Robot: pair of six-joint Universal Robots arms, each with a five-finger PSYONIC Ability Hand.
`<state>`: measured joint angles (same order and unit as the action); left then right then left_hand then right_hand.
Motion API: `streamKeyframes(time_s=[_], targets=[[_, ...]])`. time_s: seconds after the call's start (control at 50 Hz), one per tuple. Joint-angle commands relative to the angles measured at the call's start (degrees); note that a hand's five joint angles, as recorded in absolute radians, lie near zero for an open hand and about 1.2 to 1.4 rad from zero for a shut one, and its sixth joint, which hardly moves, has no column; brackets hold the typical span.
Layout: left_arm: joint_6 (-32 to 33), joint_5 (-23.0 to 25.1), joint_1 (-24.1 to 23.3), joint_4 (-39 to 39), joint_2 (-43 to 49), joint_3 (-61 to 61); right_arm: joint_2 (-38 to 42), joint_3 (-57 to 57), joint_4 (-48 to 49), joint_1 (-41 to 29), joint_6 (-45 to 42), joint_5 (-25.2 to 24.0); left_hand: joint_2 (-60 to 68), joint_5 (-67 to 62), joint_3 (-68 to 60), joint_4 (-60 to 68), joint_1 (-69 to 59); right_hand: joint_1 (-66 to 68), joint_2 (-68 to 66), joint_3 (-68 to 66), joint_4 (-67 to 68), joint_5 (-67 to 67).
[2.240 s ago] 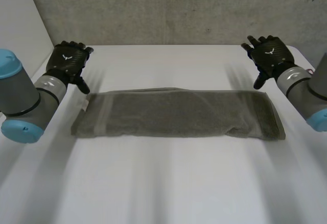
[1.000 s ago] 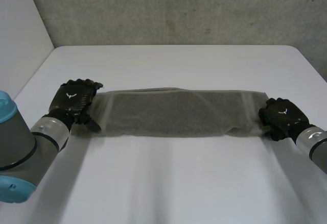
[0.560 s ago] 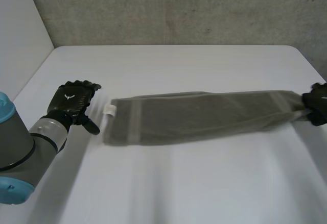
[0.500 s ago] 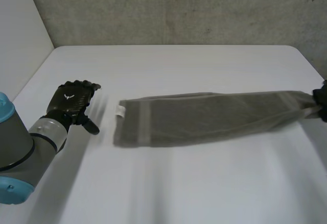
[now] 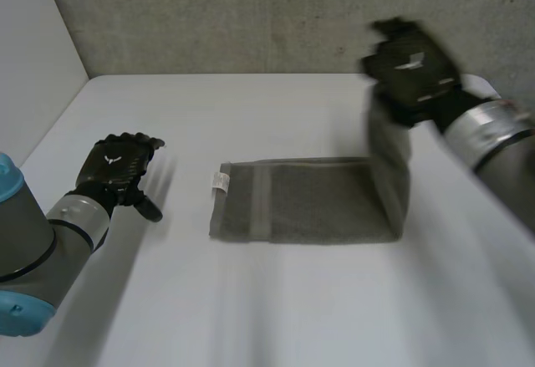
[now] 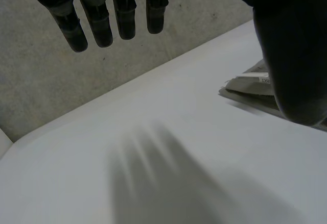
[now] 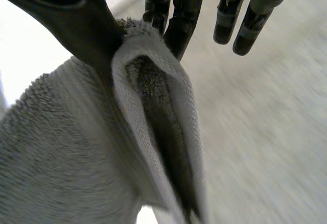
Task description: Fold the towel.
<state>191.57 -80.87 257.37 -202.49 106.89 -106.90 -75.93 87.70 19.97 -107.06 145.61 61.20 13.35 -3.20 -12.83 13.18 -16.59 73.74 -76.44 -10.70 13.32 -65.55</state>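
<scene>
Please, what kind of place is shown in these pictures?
Probably a robotics lab or test bench, not a home. A plain white table stands against a rough grey wall, and a robot's right hand pinches one end of a grey towel while its left hand hovers open nearby.

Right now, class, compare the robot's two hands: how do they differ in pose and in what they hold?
The left hand is low over the table, apart from the towel; the right hand is raised high. The left hand is open and empty; the right hand pinches one end of the towel, lifting it. Both are black.
</scene>
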Motion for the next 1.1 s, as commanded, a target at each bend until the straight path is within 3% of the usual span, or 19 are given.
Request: streamKeyframes(time_s=[0.02,0.12,0.14,0.16,0.18,0.2,0.32,0.42,0.52,0.66,0.72,0.82,0.9,0.98,1.06,1.1], targets=[[0.04,0.01,-0.03,-0.01,-0.01,-0.24,10.25,-3.75,2.79,-17.01,-0.59,5.06,-1.28,1.13,2.83,-3.18,4.52,6.26,-3.56,0.70,-3.32,-4.45],[0.04,0.01,-0.03,-0.01,-0.01,-0.33,17.02,-7.00,2.80,-23.09,-1.64,8.14,-1.28,1.13,2.83,-3.18,4.52,6.26,-3.56,0.70,-3.32,-4.45],[0.04,0.01,-0.03,-0.01,-0.01,-0.33,19.21,-8.23,2.27,-24.50,-1.99,9.11,-1.12,0.97,2.83,-3.18,4.35,-5.67,8.37,0.70,-3.32,7.48],[0.04,0.01,-0.03,-0.01,-0.01,-0.33,19.24,-8.24,2.27,-24.51,-2.00,9.12,-1.12,0.97,2.83,-3.18,4.35,-5.79,8.49,0.70,-3.32,7.60],[0.04,0.01,-0.03,-0.01,-0.01,-0.33,21.06,-9.29,1.66,-25.56,-2.43,10.33,-1.12,0.97,2.83,-3.18,4.35,-50.75,53.45,0.70,-3.32,52.56],[0.04,0.01,-0.03,-0.01,-0.01,-0.33,22.30,-9.65,0.96,-26.35,-2.87,11.74,-1.12,0.97,2.83,-3.18,4.35,-73.51,76.21,0.70,-3.32,65.55],[0.04,0.01,0.06,-0.01,-0.10,-0.51,22.05,-9.65,-2.30,-26.01,-3.75,14.39,-1.12,0.97,2.83,-3.18,4.35,-73.74,76.44,0.70,-3.32,65.55],[0.03,0.01,-0.55,-0.01,-0.27,0.11,16.51,-7.10,-7.40,-24.51,-3.05,15.27,-1.28,1.13,2.83,-3.18,4.52,-73.74,76.44,0.70,-3.32,65.55],[-0.05,0.01,-1.70,0.08,-1.33,0.90,8.69,-0.33,-13.02,-16.78,-2.52,14.39,-1.12,0.97,2.83,-3.18,4.35,-73.74,76.44,0.70,-3.32,65.55],[-0.40,-0.25,-10.47,0.87,-1.68,4.06,5.00,8.97,-13.82,-8.98,0.64,12.20,-1.12,0.97,2.83,-3.18,4.35,-73.74,76.44,0.70,-3.32,65.55],[-0.93,-0.25,-12.07,1.05,-1.68,4.59,4.82,11.96,-13.47,-5.90,0.82,10.27,-1.12,0.97,2.83,-3.18,4.35,-73.74,76.44,0.70,-3.32,65.55],[-6.54,-1.21,-20.13,3.68,-1.50,7.66,5.17,14.86,-11.89,-3.43,0.90,9.29,-0.95,0.80,2.83,-3.18,4.18,-73.74,76.44,0.70,-3.32,65.55],[-9.46,-1.48,-22.96,5.18,-0.54,8.90,5.70,16.45,-8.01,-2.81,1.87,9.29,-0.61,0.46,2.83,-3.18,3.85,-72.74,75.43,0.70,-3.32,65.55],[-10.77,-2.44,-26.29,5.71,3.58,10.47,6.75,17.25,-2.14,-2.80,6.25,9.38,1.06,-1.21,2.83,-3.18,2.17,-64.03,66.73,0.70,-3.32,65.55],[-10.86,-4.91,-27.97,5.44,6.32,11.97,7.37,17.33,-0.10,-2.72,8.73,9.20,2.25,-2.40,2.83,-3.18,0.99,-54.40,57.10,0.70,-3.32,56.21],[-10.86,-7.79,-28.32,5.18,9.03,13.11,7.72,17.42,1.30,-2.98,9.43,9.55,3.09,-3.24,2.83,-3.18,0.15,-41.52,44.21,0.70,-3.32,43.33]])
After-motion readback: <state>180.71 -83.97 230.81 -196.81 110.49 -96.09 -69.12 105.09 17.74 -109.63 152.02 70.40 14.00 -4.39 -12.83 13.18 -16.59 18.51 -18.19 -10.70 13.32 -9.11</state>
